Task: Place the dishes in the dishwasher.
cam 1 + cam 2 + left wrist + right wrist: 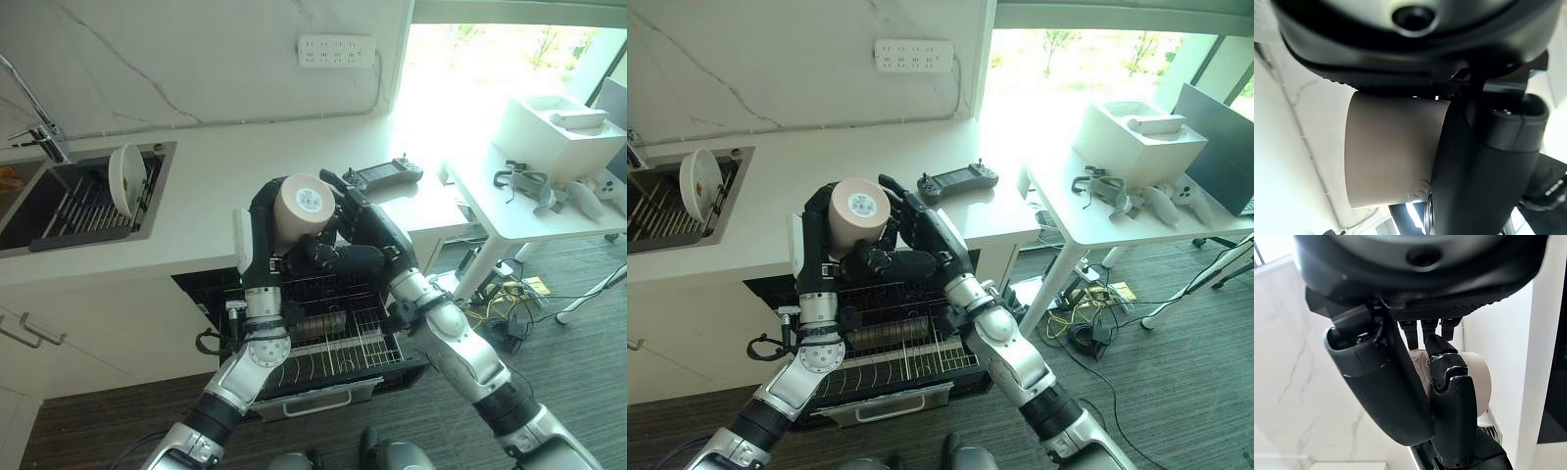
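Cup point(302, 211) tilted, base toward camera, gripped by left hand point(263, 235).

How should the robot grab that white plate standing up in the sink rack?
Probably by the top rim of the plate, coming down from above. It stands on edge in the sink rack, so its upper rim is free, while its lower edge sits between the bars.
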### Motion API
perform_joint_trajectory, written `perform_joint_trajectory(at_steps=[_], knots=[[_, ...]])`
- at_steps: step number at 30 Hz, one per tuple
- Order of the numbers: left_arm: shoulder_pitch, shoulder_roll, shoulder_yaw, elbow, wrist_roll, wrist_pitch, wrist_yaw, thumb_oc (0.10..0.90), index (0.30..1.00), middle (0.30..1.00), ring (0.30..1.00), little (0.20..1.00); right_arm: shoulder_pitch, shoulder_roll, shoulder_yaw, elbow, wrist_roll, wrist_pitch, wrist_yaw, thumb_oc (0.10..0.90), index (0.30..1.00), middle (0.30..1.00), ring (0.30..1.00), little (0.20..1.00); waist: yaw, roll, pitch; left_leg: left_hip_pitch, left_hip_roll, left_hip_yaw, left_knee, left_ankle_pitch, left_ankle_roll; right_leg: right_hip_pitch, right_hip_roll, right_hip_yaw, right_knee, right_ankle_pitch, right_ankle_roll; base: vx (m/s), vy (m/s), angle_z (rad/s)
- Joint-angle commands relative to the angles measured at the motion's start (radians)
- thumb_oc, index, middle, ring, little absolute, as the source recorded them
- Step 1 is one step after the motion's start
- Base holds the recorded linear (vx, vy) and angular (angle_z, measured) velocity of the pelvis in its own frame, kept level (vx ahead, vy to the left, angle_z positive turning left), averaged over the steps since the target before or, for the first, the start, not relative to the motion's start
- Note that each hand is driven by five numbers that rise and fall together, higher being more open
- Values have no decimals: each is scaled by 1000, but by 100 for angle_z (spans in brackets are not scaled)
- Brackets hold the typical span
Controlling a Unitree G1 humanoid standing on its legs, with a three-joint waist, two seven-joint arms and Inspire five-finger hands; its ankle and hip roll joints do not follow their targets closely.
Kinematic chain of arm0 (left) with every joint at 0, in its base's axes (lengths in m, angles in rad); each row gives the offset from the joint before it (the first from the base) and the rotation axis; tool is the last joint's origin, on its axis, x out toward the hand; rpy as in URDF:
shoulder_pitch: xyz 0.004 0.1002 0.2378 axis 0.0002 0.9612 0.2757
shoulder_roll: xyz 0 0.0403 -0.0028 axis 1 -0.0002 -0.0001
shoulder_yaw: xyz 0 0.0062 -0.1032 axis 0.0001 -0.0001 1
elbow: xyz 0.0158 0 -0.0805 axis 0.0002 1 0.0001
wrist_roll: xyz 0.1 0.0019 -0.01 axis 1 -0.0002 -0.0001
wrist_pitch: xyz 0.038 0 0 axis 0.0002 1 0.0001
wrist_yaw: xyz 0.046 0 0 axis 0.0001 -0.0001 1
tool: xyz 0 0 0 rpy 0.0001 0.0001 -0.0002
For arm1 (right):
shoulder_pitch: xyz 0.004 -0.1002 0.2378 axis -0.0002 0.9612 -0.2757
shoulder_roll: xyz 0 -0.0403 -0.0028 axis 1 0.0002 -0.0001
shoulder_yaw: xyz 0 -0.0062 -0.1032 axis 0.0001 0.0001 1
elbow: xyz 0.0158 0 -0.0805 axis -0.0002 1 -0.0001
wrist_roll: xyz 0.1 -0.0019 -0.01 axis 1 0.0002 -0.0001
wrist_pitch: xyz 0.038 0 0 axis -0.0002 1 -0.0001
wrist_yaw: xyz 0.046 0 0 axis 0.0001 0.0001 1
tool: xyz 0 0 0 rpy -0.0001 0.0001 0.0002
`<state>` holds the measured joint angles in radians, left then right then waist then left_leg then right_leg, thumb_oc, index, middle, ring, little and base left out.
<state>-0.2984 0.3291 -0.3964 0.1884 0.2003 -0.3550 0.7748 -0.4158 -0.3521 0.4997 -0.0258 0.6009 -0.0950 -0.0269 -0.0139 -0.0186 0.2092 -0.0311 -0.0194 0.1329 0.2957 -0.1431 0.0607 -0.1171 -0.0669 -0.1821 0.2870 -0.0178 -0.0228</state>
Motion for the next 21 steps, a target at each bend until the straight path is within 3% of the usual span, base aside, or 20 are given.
perform_joint_trajectory(at_steps=[1, 17, 19, 21], knots=[[-145, -26, -86, -39, 16, -102, -20, 400, 300, 300, 300, 300, -150, 86, 7, -1, 24, -54, 46, 800, 900, 900, 900, 900, 34, -7, -62, 31, 22, -46, 4, -137, -26, 113, -32, 50, 13, -217, 98, 0, 0, 0], [-165, -44, -141, -6, -23, -142, -106, 400, 300, 300, 300, 300, -199, 103, 47, 12, 133, 35, 130, 800, 900, 900, 900, 900, 45, -14, -59, 34, 15, -57, 4, -137, -21, 116, -31, 50, 13, -213, 99, 0, 0, 0], [-168, -46, -152, -2, -34, -144, -120, 400, 300, 300, 300, 300, -203, 109, 53, 19, 108, 34, 148, 800, 900, 900, 900, 900, 46, -14, -57, 34, 15, -58, 4, -137, -20, 116, -31, 50, 13, -212, 98, 0, 0, 0], [-175, -49, -162, 8, -53, -163, -182, 400, 300, 300, 300, 300, -220, 109, 55, 21, 6, 58, 190, 800, 900, 900, 900, 900, 47, -15, -56, 34, 13, -61, 4, -137, -20, 117, -31, 49, 13, -211, 98, 0, 0, 0]])
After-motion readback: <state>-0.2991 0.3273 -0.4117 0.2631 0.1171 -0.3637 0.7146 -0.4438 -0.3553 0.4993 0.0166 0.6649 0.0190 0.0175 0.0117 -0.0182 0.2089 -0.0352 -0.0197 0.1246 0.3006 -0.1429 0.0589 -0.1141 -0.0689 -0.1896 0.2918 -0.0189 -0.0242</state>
